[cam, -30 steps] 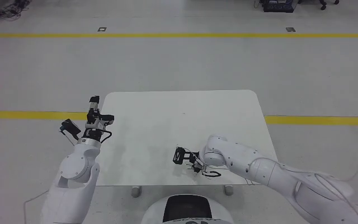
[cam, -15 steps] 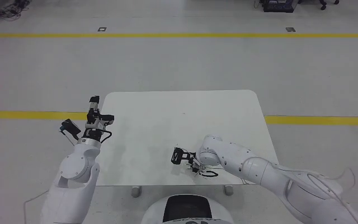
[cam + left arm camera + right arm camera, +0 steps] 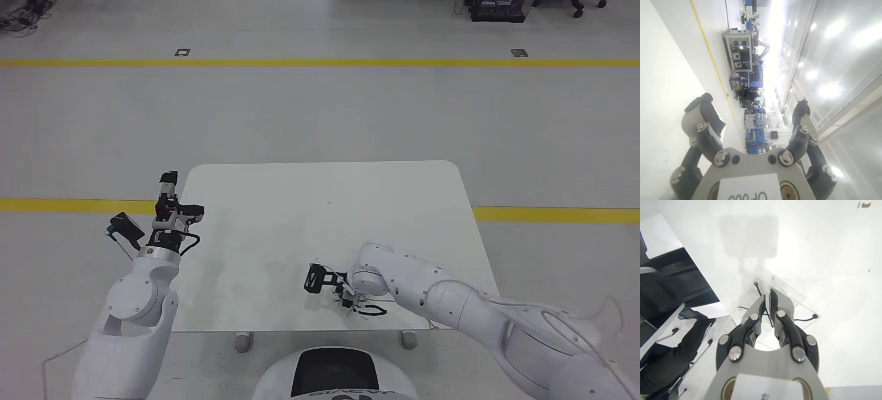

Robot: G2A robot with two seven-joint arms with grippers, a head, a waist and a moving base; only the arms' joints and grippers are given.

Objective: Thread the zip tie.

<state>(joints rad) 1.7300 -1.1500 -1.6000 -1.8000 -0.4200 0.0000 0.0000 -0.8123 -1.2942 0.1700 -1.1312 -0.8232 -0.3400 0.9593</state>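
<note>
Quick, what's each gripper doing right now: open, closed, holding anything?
Left gripper: open, empty.
Right gripper: nearly closed around the zip tie, not gripping it yet.

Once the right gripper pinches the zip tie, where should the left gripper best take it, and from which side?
Probably at the zip tie's square head, which sticks out free beyond the right gripper's fingertips; the strap behind it runs between them, not pinched yet. The open left gripper would come head-on toward those fingertips, jaws across the thin strap beside the head.
</note>
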